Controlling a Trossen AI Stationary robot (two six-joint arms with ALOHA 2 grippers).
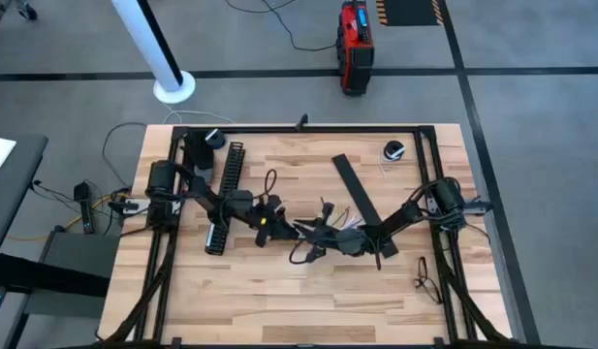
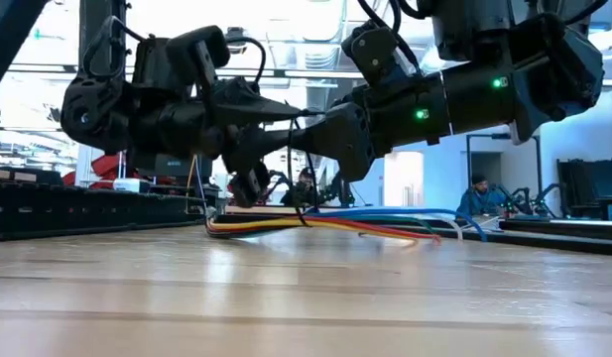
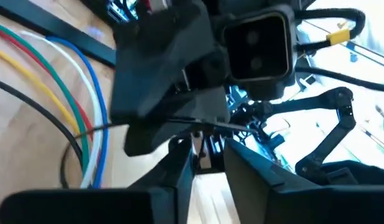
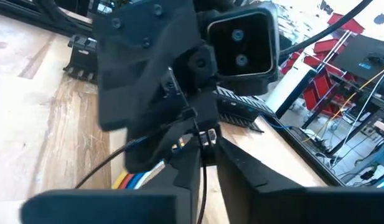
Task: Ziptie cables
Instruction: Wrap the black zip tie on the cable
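Two claws meet at surface centre: left claw (image 1: pixel 276 222) and right claw (image 1: pixel 313 231) each pinch a thin black ziptie (image 3: pixel 148 124) above the cables (image 2: pixel 335 222). Tightening appears underway; next, pull it snug.

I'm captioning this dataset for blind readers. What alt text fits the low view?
Two dark robot grippers, left gripper and right gripper, meet just above a wooden table, over the cables, a bundle of coloured wires lying flat on it. A person sits far behind.
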